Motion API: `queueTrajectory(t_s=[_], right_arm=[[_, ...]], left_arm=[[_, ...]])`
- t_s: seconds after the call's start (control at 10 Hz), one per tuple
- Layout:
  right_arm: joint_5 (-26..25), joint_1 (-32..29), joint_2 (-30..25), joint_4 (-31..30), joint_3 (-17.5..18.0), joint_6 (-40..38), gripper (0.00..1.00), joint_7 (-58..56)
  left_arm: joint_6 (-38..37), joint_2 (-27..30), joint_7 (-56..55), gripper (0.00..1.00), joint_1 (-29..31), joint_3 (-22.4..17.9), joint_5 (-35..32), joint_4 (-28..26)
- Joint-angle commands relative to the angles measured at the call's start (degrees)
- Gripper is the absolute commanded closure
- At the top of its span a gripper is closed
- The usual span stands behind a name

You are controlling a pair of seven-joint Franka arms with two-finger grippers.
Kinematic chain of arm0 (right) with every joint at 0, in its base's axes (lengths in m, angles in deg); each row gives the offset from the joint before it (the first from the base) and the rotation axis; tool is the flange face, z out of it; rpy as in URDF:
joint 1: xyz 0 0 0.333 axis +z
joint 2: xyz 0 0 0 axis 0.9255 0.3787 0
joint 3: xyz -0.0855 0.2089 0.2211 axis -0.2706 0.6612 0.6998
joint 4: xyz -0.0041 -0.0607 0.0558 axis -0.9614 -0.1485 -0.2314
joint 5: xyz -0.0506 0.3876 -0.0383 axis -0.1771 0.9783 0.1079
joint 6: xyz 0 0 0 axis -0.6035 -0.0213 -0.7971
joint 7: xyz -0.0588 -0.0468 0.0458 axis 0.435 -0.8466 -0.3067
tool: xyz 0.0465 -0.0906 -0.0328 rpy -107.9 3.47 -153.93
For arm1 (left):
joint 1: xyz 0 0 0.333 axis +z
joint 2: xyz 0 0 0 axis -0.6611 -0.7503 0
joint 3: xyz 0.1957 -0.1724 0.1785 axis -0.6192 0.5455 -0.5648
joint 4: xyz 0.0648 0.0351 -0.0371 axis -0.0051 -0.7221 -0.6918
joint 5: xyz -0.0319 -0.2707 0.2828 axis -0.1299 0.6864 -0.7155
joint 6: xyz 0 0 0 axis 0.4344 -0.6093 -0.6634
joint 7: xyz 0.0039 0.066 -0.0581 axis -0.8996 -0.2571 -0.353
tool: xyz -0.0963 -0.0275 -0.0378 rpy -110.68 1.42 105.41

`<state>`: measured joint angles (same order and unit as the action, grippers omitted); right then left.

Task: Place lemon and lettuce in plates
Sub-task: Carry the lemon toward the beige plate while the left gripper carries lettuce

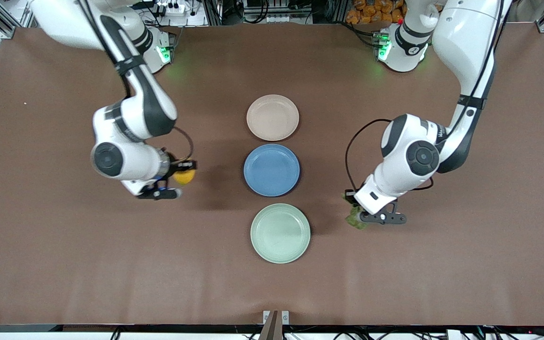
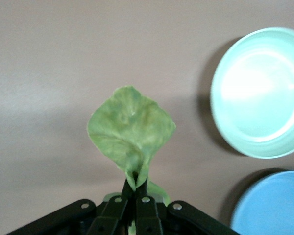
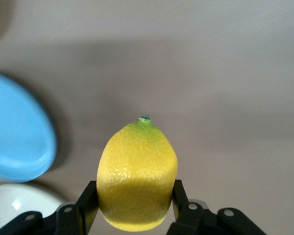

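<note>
My right gripper [image 1: 183, 175] is shut on the lemon [image 3: 137, 174], a yellow oval with a green tip, and holds it above bare table toward the right arm's end, beside the blue plate. The lemon also shows in the front view [image 1: 184, 176]. My left gripper [image 1: 354, 213] is shut on the stem tip of the lettuce [image 2: 131, 131], a crinkled green leaf, above the table toward the left arm's end; the leaf partly shows in the front view [image 1: 356, 221]. The beige-pink plate [image 1: 272, 117] and the mint green plate [image 1: 280, 233] lie empty in the table's middle.
A blue plate [image 1: 271, 170] lies between the two task plates, in one row with them. The mint plate [image 2: 259, 93] and blue plate [image 2: 272, 205] show in the left wrist view. The brown table [image 1: 64, 259] spreads wide around the row.
</note>
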<state>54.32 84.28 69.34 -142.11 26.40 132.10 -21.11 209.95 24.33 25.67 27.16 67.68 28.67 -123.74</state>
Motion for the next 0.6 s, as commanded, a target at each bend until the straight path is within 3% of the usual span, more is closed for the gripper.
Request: queueTrajectory(t_s=[0.0, 0.3, 0.5], right_arm=[[5.45, 2.00, -1.07, -0.88, 1.20, -1.81, 1.00, 3.63], [5.82, 8.05, -0.55, -0.97, 2.69, -0.69, 1.00, 12.52], [8.89, 11.04, -0.37, -1.32, 4.19, 0.90, 1.00, 16.56]], left_arm=[[1.89, -4.56, 0.51, 1.00, -1.76, 0.01, 1.30, 6.43], [18.39, -11.86, -0.54, 1.00, -5.98, -0.07, 1.47, 8.65], [20.01, -14.94, -1.60, 1.00, -7.31, -0.08, 1.39, 11.20]])
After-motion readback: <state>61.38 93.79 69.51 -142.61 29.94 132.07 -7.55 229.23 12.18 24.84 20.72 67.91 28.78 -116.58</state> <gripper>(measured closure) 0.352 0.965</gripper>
